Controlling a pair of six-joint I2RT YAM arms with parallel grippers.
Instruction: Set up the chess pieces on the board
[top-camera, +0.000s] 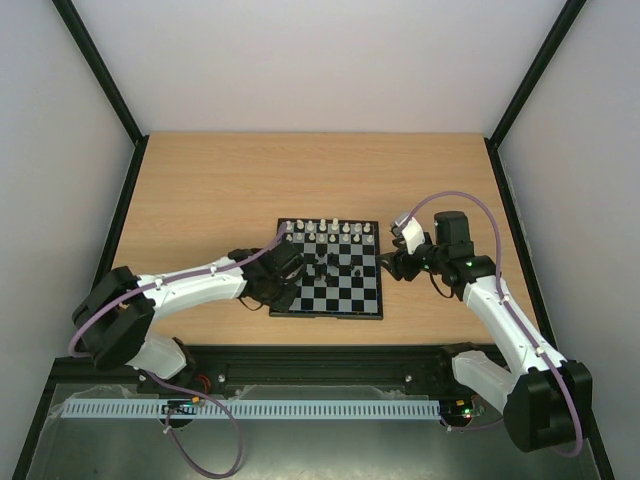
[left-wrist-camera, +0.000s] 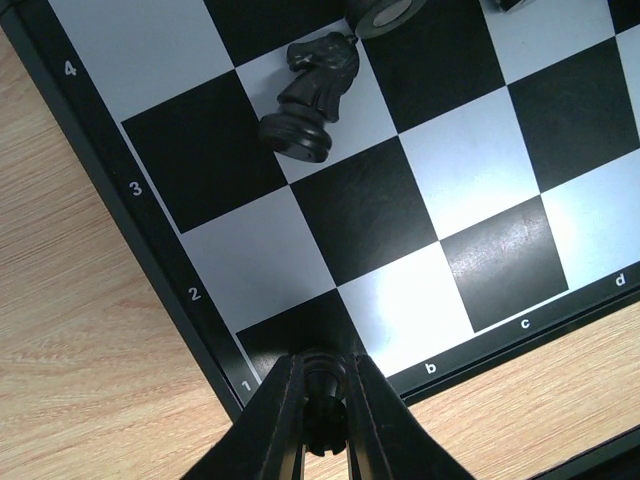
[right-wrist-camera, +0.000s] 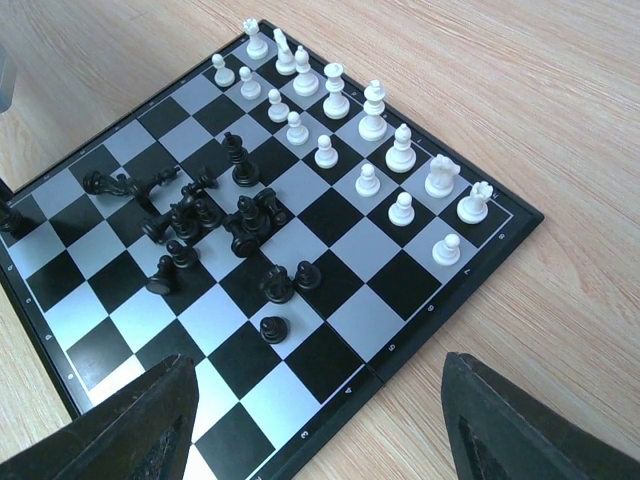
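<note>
The board (top-camera: 325, 313) lies mid-table. White pieces (top-camera: 330, 230) stand in two rows along its far side, also in the right wrist view (right-wrist-camera: 370, 120). Black pieces (top-camera: 325, 265) lie jumbled in the middle (right-wrist-camera: 200, 215). My left gripper (top-camera: 284, 293) is at the board's near left corner, shut on a small black piece (left-wrist-camera: 327, 400) held just over square a1 of the board (left-wrist-camera: 135, 187). A black knight (left-wrist-camera: 312, 95) lies on its side beyond it. My right gripper (top-camera: 392, 265) is open and empty, above the board's right edge (right-wrist-camera: 392, 347).
The wooden table (top-camera: 200, 200) is fenced by black frame posts and grey walls on the left, right and back. A black rail (top-camera: 320, 360) with a white cable strip runs along the near edge by the arm bases.
</note>
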